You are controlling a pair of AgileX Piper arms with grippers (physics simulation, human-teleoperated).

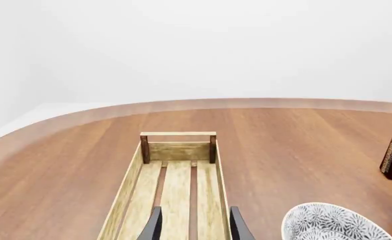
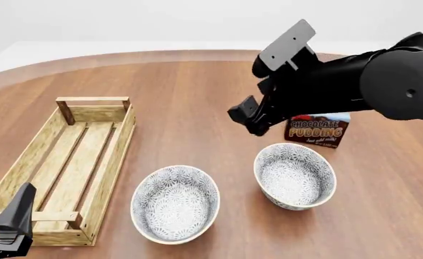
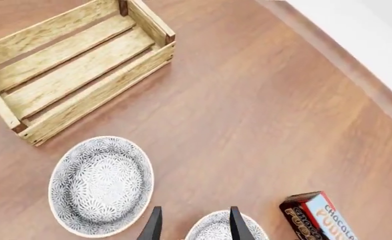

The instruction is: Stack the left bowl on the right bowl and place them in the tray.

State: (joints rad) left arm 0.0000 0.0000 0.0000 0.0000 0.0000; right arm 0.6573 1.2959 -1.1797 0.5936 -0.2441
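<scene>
The left bowl [image 2: 175, 204] and the right bowl [image 2: 294, 175], both white with a grey floral pattern, stand upright and apart on the table. The tray [image 2: 114, 162], a long pale slatted crate, lies empty to their left. My right gripper [image 3: 194, 227] hangs open in the air over the right bowl's [image 3: 223, 229] far rim, holding nothing; the left bowl [image 3: 101, 185] sits beside it. My left gripper [image 1: 194, 230] is open over the tray's [image 1: 176, 190] near end, with one of its fingers [image 2: 13, 218] showing at the front view's lower left corner.
A brown chocolate pudding box [image 2: 316, 131] stands just behind the right bowl, partly hidden by the right arm [image 2: 355, 86]. The wooden table's curved far edge [image 2: 161, 55] runs behind everything. Bare wood lies between the tray and the bowls.
</scene>
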